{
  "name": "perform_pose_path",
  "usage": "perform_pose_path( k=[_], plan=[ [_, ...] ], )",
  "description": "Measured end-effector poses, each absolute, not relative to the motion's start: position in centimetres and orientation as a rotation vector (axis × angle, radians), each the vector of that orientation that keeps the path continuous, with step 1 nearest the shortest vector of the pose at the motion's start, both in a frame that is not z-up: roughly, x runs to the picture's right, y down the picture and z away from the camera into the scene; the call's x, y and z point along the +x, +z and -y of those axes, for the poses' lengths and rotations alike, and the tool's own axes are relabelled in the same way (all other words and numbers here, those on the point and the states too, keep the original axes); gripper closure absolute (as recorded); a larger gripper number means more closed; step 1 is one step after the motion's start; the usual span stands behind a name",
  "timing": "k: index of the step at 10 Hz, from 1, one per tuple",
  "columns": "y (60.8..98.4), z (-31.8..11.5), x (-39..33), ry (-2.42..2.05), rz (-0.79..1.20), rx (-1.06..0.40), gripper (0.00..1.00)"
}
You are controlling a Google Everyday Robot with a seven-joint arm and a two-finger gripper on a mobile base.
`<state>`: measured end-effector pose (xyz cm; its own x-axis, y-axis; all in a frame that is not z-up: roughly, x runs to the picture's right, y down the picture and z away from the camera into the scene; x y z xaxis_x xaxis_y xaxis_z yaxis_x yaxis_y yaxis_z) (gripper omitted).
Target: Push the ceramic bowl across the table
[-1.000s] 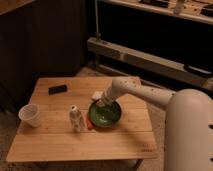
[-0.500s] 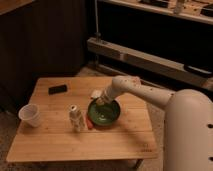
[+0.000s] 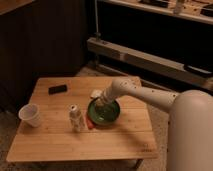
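The gripper [image 3: 102, 102] sits at the far rim of the ceramic bowl [image 3: 104, 112] on the bench [image 3: 60, 137]; whether its jaws are open cannot be told.

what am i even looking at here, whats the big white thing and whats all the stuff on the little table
The big white shape on the right is a robot's body, and the white tube reaching out of it is its one arm. There are several pictures, taken from above and to the side of the robot; exactly where the camera sits isn't known. At the arm's end is its tool, a two-finger grabber, which sits over the far edge of the dark green bowl. The robot is meant to push that bowl across the low wooden table. Nothing looks lifted or held; the bowl rests on the tabletop. Also on the table: a white cup at the left, a small bottle or can standing just left of the bowl, and a flat black object near the far left corner, maybe a phone.
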<state>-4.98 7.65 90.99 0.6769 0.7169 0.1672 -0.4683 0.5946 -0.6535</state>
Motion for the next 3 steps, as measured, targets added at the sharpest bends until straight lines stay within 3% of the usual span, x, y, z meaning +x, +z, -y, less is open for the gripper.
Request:
perform_pose_path(
  k=[2, 3],
  plan=[
    [91.0, -7.39, -4.89, 0.713, 0.452, -0.6, 0.22],
    [90.9, -7.28, -4.99, 0.71, 0.467, -0.593, 0.07]
  ],
)
